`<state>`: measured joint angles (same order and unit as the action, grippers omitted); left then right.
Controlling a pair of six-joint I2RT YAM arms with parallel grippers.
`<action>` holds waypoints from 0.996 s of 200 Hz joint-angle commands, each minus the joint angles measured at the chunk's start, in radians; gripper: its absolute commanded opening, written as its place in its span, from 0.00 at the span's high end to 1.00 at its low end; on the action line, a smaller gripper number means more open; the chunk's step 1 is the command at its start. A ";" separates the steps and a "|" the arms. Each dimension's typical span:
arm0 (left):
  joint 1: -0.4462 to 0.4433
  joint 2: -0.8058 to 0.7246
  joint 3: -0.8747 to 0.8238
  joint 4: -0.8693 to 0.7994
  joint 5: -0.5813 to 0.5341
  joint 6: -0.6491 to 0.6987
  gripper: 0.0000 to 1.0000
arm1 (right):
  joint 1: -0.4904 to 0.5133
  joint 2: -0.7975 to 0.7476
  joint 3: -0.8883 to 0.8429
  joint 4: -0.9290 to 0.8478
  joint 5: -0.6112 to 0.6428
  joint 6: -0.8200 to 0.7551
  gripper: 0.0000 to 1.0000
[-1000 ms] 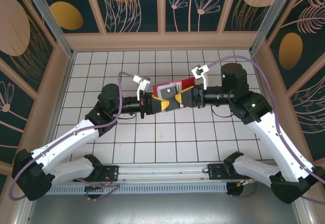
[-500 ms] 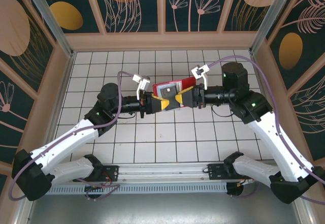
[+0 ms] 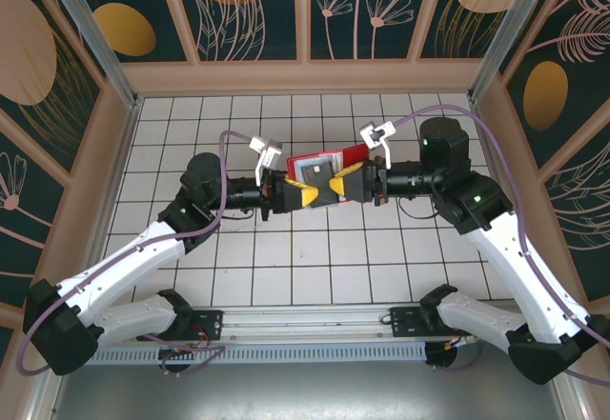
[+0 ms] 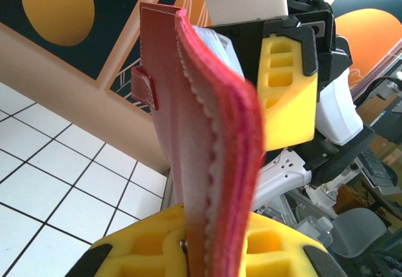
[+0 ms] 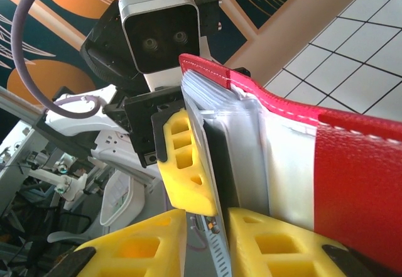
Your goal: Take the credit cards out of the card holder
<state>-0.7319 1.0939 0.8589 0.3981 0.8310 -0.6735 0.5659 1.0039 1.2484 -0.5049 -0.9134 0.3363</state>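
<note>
The left gripper [image 3: 286, 194] is pressed together on the lower edge of the card holder [image 3: 319, 167], holding it up off the tiled table [image 3: 286, 268]. In the left wrist view its yellow fingers [image 4: 141, 245] clamp the red leather, which stands upright and bows slightly. Inside the opened wallet a pale card [image 5: 202, 164] and a dark card [image 5: 221, 164] sit in the clear pockets. Their edges run down between the right gripper's [image 5: 207, 245] fingers, which stand narrowly apart around them — whether they already pinch, I cannot tell.

The risks, as I judge them:
- The right jaws may catch both cards or the pocket film, so a pull drags the whole wallet.
- The left grip is only on a flexible edge — a hard tug could slip the holder free.
</note>
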 commanded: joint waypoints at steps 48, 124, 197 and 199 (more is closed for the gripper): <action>-0.006 -0.010 0.042 -0.012 -0.023 0.050 0.95 | 0.046 -0.009 -0.004 0.031 -0.048 -0.024 0.90; -0.007 -0.038 0.023 -0.022 -0.061 0.057 0.86 | 0.046 -0.031 -0.017 0.043 -0.049 -0.032 0.99; -0.007 -0.057 0.017 -0.027 -0.043 0.077 0.83 | 0.045 -0.040 -0.003 -0.007 0.017 -0.069 1.00; -0.007 -0.057 0.017 -0.027 -0.042 0.077 0.83 | 0.045 -0.040 -0.003 -0.007 0.017 -0.070 1.00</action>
<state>-0.7383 1.0523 0.8642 0.3538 0.8196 -0.6281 0.5915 0.9855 1.2423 -0.4946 -0.8894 0.2909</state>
